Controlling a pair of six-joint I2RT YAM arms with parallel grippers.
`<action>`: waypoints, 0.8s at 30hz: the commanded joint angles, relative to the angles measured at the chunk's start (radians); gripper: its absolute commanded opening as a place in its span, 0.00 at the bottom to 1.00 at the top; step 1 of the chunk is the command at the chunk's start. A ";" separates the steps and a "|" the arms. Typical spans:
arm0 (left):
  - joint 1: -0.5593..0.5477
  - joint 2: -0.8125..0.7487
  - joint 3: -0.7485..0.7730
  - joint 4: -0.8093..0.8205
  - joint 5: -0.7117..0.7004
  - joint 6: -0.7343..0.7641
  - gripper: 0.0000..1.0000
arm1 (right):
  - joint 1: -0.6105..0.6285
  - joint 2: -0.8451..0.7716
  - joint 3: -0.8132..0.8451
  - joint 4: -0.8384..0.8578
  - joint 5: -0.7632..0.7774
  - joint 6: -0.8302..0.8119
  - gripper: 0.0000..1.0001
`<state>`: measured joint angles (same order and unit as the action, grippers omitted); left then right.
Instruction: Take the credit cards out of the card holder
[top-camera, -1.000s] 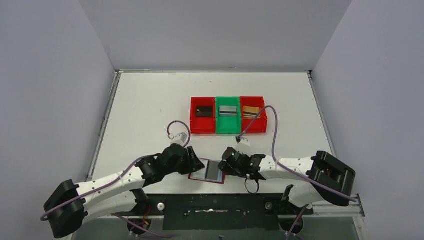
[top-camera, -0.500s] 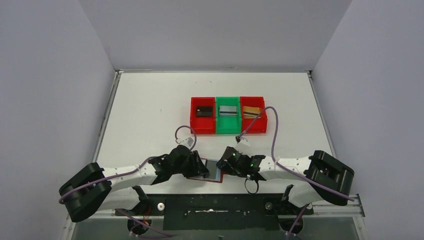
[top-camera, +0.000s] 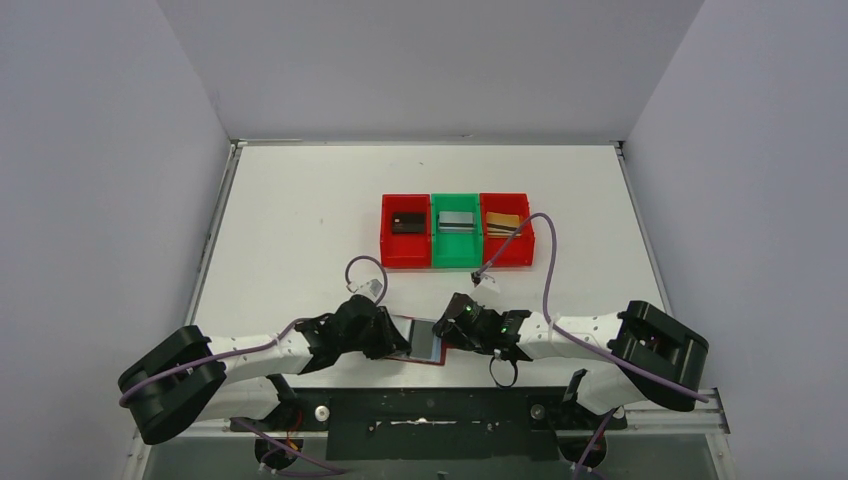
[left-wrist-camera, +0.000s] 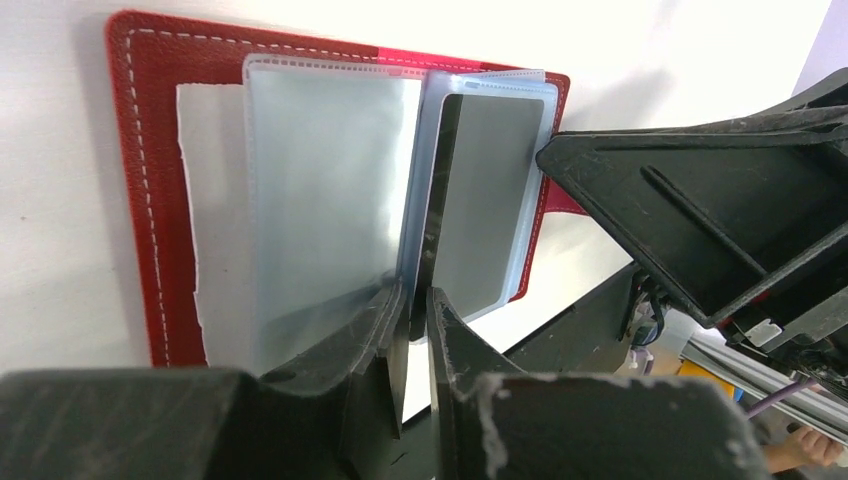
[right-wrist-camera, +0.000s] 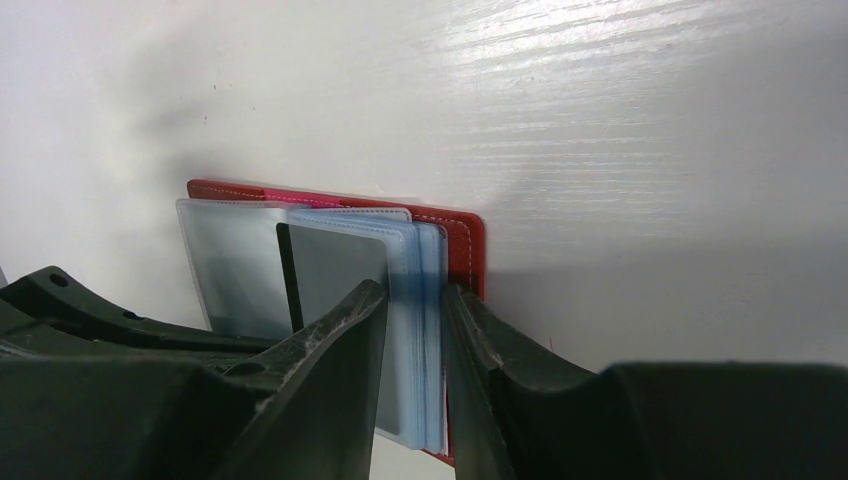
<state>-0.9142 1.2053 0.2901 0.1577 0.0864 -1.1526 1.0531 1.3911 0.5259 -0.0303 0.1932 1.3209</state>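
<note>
Evidently mid-extraction: the card holder (top-camera: 426, 343) lies open at the table's (top-camera: 300, 230) near edge, right gripper (right-wrist-camera: 415, 330) clamping its sleeves (right-wrist-camera: 425, 290), left gripper (left-wrist-camera: 418, 325) with jaws narrowed on a grey credit card (left-wrist-camera: 485, 190); next, draw it straight out

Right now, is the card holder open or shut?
Open: the card holder lies flat, red cover spread, clear sleeves fanned, a dark card visible inside one.
</note>
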 joint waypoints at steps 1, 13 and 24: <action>0.006 -0.014 0.003 0.036 -0.025 -0.013 0.10 | -0.003 0.030 -0.023 0.010 -0.023 0.001 0.30; 0.005 -0.070 -0.034 0.020 -0.044 -0.028 0.00 | 0.000 -0.067 0.031 -0.056 -0.022 -0.082 0.41; 0.006 -0.079 -0.032 0.016 -0.041 -0.029 0.00 | 0.084 0.083 0.210 -0.123 0.027 -0.121 0.26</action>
<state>-0.9142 1.1446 0.2565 0.1558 0.0605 -1.1759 1.1172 1.4162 0.6586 -0.1314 0.1783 1.2209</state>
